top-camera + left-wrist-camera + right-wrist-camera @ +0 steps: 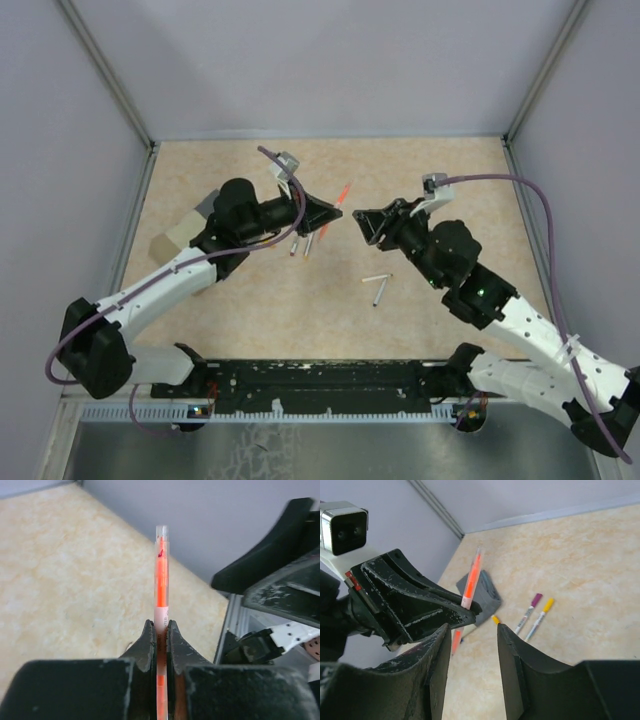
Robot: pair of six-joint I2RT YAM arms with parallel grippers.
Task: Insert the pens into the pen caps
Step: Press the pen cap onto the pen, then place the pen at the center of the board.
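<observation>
My left gripper [334,214] is shut on an orange pen [345,190] and holds it up above the table, its clear-capped end pointing away. In the left wrist view the fingers [150,640] clamp the orange pen [161,575] near its white band. My right gripper [362,224] is open and empty, facing the left gripper at close range. In the right wrist view its jaws stand wide apart around [472,627], with the orange pen [472,575] and the left gripper [420,605] just beyond. A magenta-capped pen [530,611] and a yellow-capped pen [540,617] lie side by side on the table.
A beige box with a grey lid [185,232] sits at the left under the left arm; it also shows in the right wrist view [485,592]. Two pens [303,245] lie below the left gripper. Two more white barrels [378,286] lie in the middle. Walls enclose the table.
</observation>
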